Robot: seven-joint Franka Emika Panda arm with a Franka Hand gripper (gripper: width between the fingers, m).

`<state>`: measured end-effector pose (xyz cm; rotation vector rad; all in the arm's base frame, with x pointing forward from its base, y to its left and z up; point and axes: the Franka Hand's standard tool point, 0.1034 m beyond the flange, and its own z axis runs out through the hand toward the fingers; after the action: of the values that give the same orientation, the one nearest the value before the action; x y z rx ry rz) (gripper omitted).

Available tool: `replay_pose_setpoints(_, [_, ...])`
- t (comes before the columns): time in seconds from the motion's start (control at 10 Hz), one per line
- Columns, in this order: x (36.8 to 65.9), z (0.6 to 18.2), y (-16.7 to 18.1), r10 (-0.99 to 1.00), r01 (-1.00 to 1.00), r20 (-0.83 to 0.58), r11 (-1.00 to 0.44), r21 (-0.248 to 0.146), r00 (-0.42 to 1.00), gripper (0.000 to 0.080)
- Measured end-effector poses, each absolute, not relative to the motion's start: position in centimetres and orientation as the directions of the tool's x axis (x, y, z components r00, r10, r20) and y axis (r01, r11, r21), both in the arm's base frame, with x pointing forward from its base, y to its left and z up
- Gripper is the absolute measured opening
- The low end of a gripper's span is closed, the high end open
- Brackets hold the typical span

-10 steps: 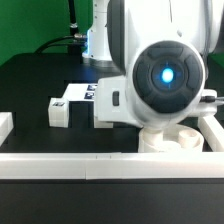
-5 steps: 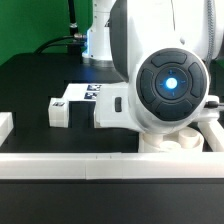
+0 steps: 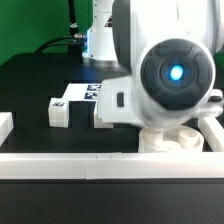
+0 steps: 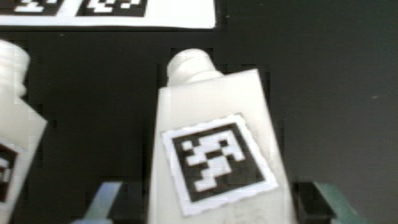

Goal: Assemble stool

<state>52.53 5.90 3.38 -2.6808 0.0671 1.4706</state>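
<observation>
The assembly looks barely begun. In the wrist view a white leg block (image 4: 210, 140) with a square tag on its face lies on the black desk (image 4: 329, 50), its narrowed tip pointing away from the camera. The gripper (image 4: 214, 200) has its two fingers (image 4: 111, 200) drawn in against the block's sides, so it appears to have just clamped this leg, which rests on the desk and is not yet lifted. A second leg (image 4: 18, 110) lies just beside it, apart and untouched. Beyond them the marker board (image 4: 107, 10) lies flat on the desk.

In the exterior view the arm's bulky wrist hides most of the work. Below it the round seat (image 3: 180, 140) shows partly, close to the white border rail (image 3: 70, 160) at the front, with no leg visibly fitted into it. Another small white block (image 3: 59, 112) sits loose towards the exterior view's left.

As a judgement: the first leg is only being picked up; carrying it to the seat, fitting it and repeating for the remaining legs all remain
</observation>
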Motion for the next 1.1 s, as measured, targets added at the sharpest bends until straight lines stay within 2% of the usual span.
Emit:
replay_pose_setpoints(0.2, [53.3,6.8,5.9,0.005,-0.078,-0.838,-0.995,-0.057,0.546,0.0324])
replay_pose_setpoints(0.3, [53.8,7.7,5.9,0.008,-0.076,-0.829,-0.995,-0.060,0.559,0.0324])
replay_pose_setpoints(0.4, [53.8,6.9,5.9,0.006,-0.077,-0.823,-0.995,-0.061,0.569,0.0325])
replay_pose_setpoints(0.7, [55.7,6.4,6.1,0.003,-0.076,-0.744,-0.994,-0.073,0.668,0.0325])
replay_pose_setpoints(0.8, [57.2,6.7,6.2,0.008,-0.065,-0.645,-0.994,-0.090,0.765,0.0325])
replay_pose_setpoints(0.9, [56.7,8.0,6.2,0.000,-0.068,-0.616,-0.994,-0.087,0.788,0.0325])
replay_pose_setpoints(1.1, [57.4,9.6,6.3,-0.021,-0.078,-0.536,-0.993,-0.084,0.844,0.0325])
